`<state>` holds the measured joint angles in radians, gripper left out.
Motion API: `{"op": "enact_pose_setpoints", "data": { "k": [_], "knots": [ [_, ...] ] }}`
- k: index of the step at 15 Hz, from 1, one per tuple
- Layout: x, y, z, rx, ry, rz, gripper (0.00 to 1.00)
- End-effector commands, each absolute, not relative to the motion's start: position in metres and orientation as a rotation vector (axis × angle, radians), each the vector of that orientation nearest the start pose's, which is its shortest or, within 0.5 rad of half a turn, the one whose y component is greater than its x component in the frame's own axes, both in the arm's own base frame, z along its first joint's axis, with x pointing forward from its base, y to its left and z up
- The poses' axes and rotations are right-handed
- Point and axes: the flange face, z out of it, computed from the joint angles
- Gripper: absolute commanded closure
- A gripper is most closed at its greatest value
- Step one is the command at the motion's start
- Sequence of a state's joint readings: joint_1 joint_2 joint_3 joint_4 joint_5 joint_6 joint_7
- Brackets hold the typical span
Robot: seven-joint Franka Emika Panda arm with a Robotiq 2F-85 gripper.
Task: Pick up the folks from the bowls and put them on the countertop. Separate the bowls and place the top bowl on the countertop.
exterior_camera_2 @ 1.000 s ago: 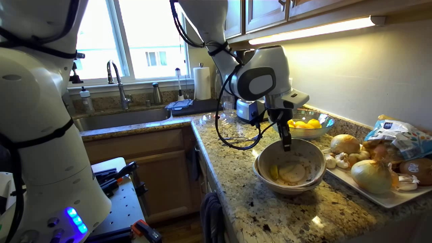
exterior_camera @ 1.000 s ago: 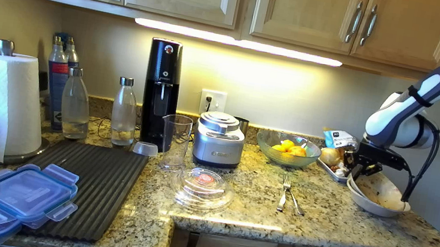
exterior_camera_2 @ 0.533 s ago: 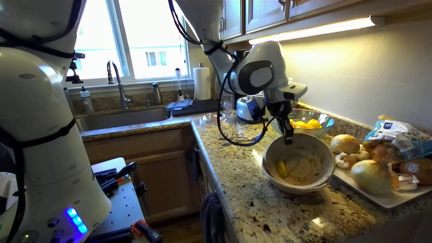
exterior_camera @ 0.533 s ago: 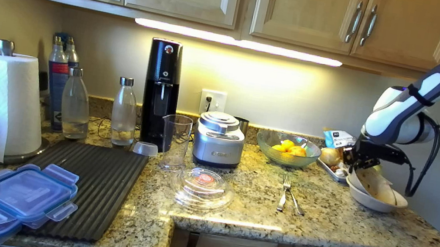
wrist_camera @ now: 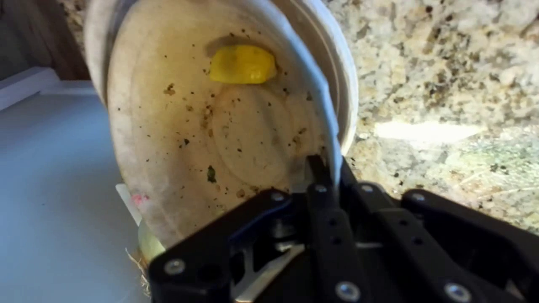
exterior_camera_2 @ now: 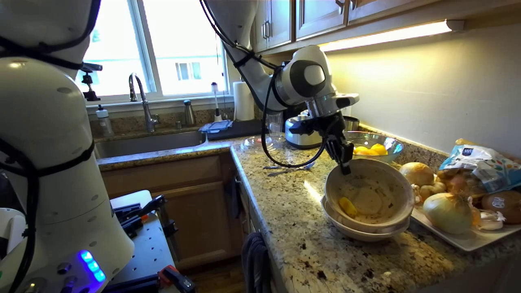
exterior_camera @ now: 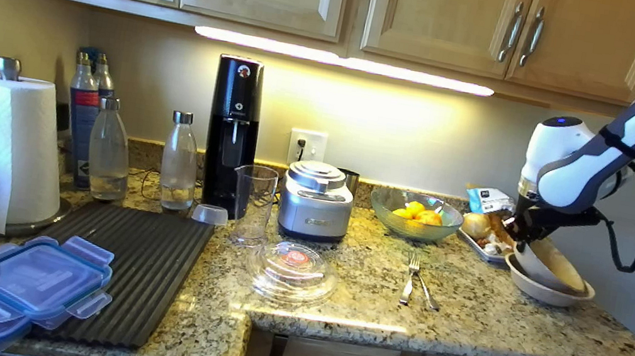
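The top bowl (exterior_camera_2: 378,189) is off-white, stained inside, and holds a yellow piece (wrist_camera: 243,64). It is tilted, its gripped side raised. The lower bowl (exterior_camera_2: 362,235) stands under it on the countertop (exterior_camera_2: 309,248); the top bowl still overlaps it and seems to rest partly in it. In an exterior view a gap shows between the top bowl (exterior_camera: 552,266) and the lower bowl (exterior_camera: 547,293) on one side. My gripper (wrist_camera: 332,170) is shut on the top bowl's rim, one finger inside and one outside. The forks (exterior_camera: 410,282) lie together on the countertop.
A white tray (exterior_camera_2: 468,243) with onions, garlic and a bag (exterior_camera_2: 484,167) is close beside the bowls. A glass bowl of yellow fruit (exterior_camera: 416,218) stands near the wall. A clear lid (exterior_camera: 293,273) and a food processor (exterior_camera: 316,203) are farther along the counter.
My gripper has tilted and raised its side of the top bowl, widening the gap to the lower bowl. Both bowls have shifted toward the tray. The forks have not moved.
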<state>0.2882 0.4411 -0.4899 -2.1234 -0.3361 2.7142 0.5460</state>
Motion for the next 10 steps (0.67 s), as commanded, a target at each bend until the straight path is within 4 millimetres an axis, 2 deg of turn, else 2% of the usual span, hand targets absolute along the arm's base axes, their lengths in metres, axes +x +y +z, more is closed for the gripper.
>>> {"op": "enact_pose_setpoints", "data": {
  "k": [1,4,10],
  "knots": [
    [0.567,-0.076,0.256,-3.534,0.498,-0.349,0.93],
    [0.565,-0.048,0.269,-3.628,0.319,-0.370,0.93],
    [0.554,0.012,0.309,-3.685,0.007,-0.499,0.93]
  ]
}}
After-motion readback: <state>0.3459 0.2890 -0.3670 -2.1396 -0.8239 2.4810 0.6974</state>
